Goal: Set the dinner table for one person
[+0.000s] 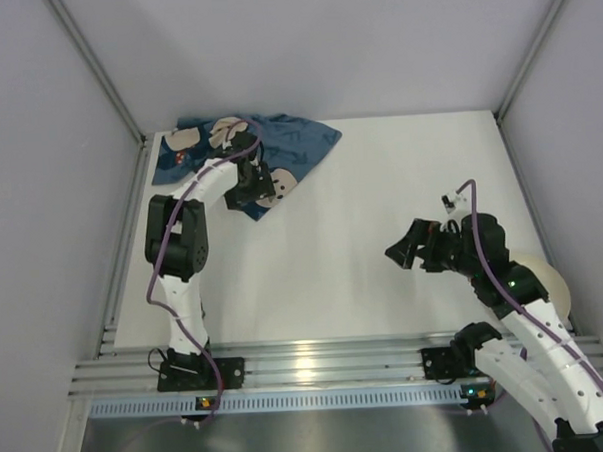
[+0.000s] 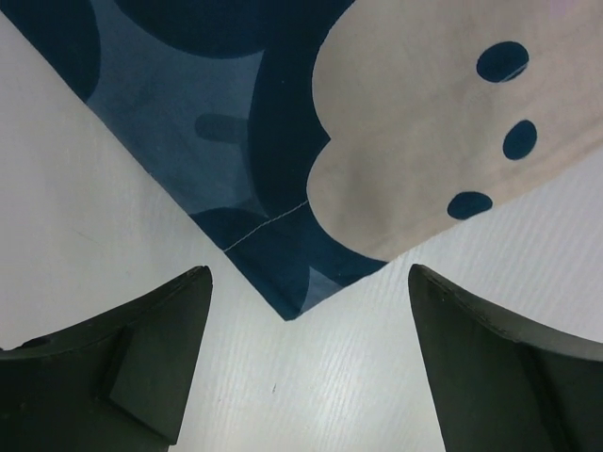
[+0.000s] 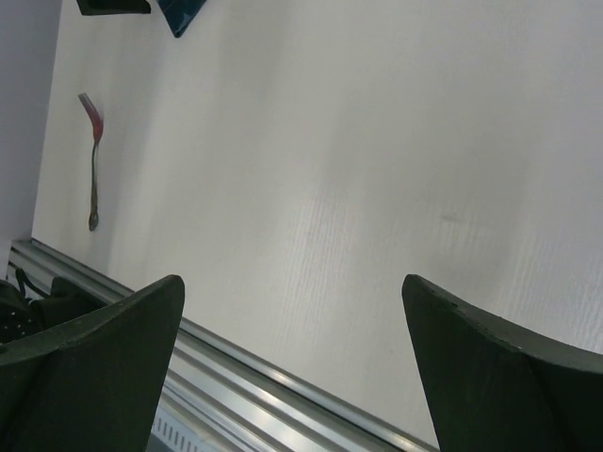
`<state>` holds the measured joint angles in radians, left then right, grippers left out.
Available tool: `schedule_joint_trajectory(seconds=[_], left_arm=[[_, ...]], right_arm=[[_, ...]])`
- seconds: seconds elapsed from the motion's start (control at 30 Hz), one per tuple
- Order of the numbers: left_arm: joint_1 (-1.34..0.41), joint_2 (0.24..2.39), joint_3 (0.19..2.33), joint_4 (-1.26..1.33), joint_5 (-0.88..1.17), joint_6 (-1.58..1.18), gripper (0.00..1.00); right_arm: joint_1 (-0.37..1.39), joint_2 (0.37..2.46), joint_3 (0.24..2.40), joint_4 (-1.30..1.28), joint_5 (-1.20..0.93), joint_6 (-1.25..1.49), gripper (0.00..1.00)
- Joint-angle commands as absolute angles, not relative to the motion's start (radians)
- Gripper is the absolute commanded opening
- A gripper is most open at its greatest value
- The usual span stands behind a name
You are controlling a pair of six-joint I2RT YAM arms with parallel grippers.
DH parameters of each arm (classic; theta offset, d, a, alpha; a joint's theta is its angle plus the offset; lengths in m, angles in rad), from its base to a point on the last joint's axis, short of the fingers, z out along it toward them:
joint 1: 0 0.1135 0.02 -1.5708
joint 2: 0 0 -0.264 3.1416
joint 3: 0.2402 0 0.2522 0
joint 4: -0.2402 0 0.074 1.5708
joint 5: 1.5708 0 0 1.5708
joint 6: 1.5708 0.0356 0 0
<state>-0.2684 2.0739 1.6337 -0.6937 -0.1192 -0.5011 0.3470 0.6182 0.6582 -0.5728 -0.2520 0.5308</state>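
Pale grey walls (image 1: pixel 304 46) close in three sides of the table (image 1: pixel 361 203), whose white top fills the floor of the cell from the far wall to the metal rail (image 1: pixel 318 365) where both arms are bolted.

A blue placemat (image 1: pixel 288 141) with cream cartoon shapes lies rumpled in the far left corner of the table. One pointed corner reaches toward the middle.

The left gripper (image 1: pixel 255 186) hangs over that near corner. In its wrist view the jaws stand wide apart, and the placemat (image 2: pixel 236 122) ends in a point between the two dark fingers (image 2: pixel 160 348). Neither finger touches the cloth there.

The right gripper (image 1: pixel 403 250) hovers over bare table on the right side, well apart from the placemat. Its jaws are also spread, with nothing between them (image 3: pixel 292 282) but white surface.

Behind the right arm, near the table's right edge, sits a cream round object (image 1: pixel 546 273), mostly hidden by the arm.

The right wrist view also shows a thin utensil (image 3: pixel 93 160) with a pink end. It lies flat on the table near the left wall, not far from the rail.
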Motion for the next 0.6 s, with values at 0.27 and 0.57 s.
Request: schedule_joint_trajectory(seconds=[0.27, 0.57], left_arm=[[-0.278, 2.232, 1.736, -0.746, -0.14, -0.571, 0.74], [-0.299, 2.247, 1.743, -0.742, -0.104, -0.566, 0.0]], right_arm=[[0.362, 0.649, 0.663, -0.563, -0.221, 0.486, 1.0], [0.361, 0.65, 0.669, -0.571, -0.202, 0.469, 1.0]])
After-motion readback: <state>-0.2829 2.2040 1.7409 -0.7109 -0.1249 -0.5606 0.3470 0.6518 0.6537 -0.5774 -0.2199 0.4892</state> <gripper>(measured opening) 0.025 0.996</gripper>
